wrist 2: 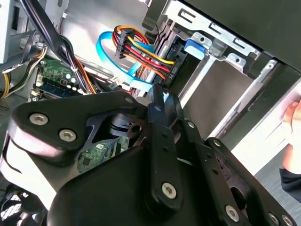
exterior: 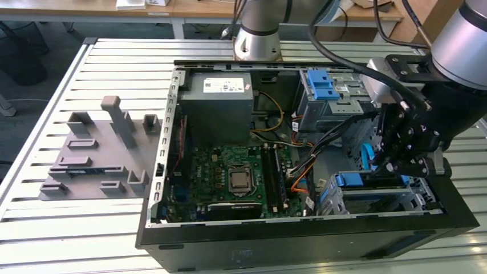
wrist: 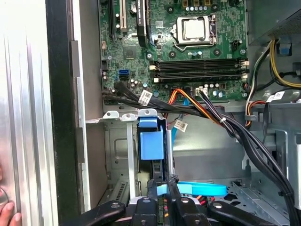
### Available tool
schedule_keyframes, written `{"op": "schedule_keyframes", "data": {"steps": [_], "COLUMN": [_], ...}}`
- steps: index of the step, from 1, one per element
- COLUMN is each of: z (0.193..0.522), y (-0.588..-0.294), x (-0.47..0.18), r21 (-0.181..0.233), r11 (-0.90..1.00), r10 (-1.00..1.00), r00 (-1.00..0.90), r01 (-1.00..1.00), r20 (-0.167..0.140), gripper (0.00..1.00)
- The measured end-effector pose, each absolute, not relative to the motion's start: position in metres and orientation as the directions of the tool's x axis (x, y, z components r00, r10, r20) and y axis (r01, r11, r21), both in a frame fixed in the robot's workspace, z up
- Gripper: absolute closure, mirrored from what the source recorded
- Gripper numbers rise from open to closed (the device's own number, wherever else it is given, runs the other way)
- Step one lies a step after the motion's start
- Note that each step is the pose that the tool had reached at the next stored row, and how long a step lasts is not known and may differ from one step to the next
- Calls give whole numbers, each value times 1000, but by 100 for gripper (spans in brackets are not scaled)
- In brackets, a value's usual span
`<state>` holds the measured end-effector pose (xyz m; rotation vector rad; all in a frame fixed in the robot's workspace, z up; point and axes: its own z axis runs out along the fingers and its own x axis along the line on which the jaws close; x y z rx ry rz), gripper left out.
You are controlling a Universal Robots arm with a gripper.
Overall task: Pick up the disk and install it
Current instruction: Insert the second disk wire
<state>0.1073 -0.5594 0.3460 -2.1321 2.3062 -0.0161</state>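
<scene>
The disk stands on edge in the drive cage (wrist: 117,115) at the front corner of the open computer case (exterior: 304,240). Its blue frame (wrist: 151,141) shows in the first wrist view and the exterior view, disk frame (exterior: 352,180). My gripper (exterior: 403,162) hangs just above and beside that cage, on the exterior view's right. In the first wrist view my gripper (wrist: 162,182) is shut, its fingertips close together at the disk's rear end with nothing between them. In the second wrist view my gripper (wrist 2: 157,94) points at a bundle of red, yellow and orange cables (wrist 2: 141,54).
The motherboard (exterior: 236,177) and grey power-supply box (exterior: 219,108) fill the case's other side. Black cable bundles (wrist: 225,122) and a light blue flat cable (wrist: 197,188) run close to the cage. A grey fixture plate (exterior: 99,154) lies on the slatted table. A person's hand (wrist: 8,217) rests by the case.
</scene>
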Motion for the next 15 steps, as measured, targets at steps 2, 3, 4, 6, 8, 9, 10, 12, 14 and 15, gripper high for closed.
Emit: {"op": "schedule_keyframes", "data": {"steps": [2,3,4,6,8,9,10,12,14,15], "z": [348,349,349,349,349,349,349,349,349,349], "y": [-559,-559,-559,-559,-559,-559,-559,-559,-559,-559], "x": [107,107,107,107,107,107,107,107,107,107], "r21": [-8,-8,-8,-8,-8,-8,-8,-8,-8,-8], "r11": [78,78,78,78,78,78,78,78,78,78], "r10": [-997,-997,-997,-997,-997,-997,-997,-997,-997,-997], "r00": [-78,-78,-78,-78,-78,-78,-78,-78,-78,-78], "r01": [-997,-997,-997,-997,-997,-997,-997,-997,-997,-997], "r20": [6,6,6,6,6,6,6,6,6,6], "gripper": [77,78,85,89,89,89,89,89,89,89]}}
